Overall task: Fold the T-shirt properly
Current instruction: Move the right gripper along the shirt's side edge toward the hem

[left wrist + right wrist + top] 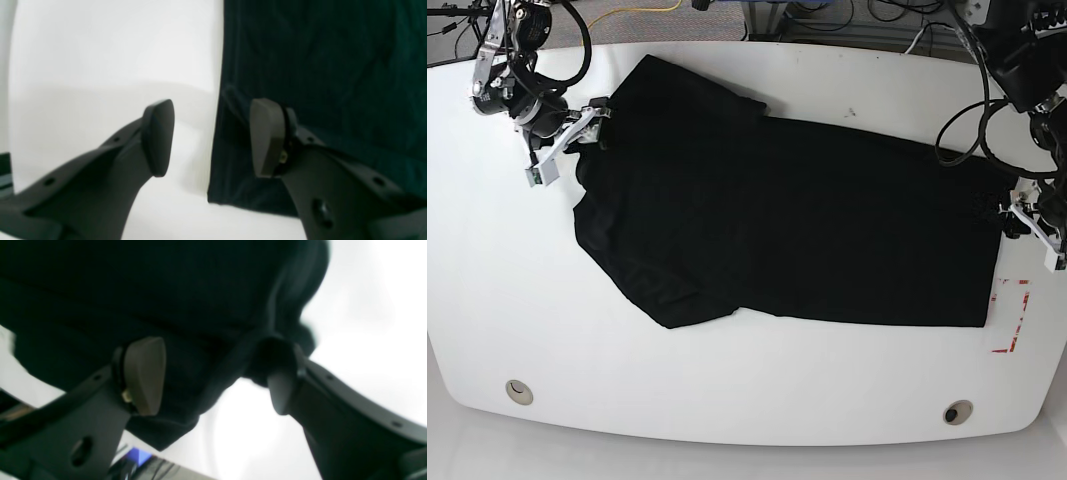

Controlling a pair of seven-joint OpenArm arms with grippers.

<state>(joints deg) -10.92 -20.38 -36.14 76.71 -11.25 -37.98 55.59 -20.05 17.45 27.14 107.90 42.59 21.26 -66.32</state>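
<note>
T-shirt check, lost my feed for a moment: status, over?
Both grippers open, left gripper at the hem edge, right gripper at the collar end. T-shirt flat on table, unfolded. Nothing in the way.

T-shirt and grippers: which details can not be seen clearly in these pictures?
- T-shirt: its print is not visible in any view.
- Right gripper: right wrist view blurred; cloth covers one fingertip, contact unclear.
- Left gripper: too small in base view.

place: robotics lab | evidence: white rounded table (487, 300), loose cables (877, 12) behind it, red tape marks (1017, 318), two mounted arms
</note>
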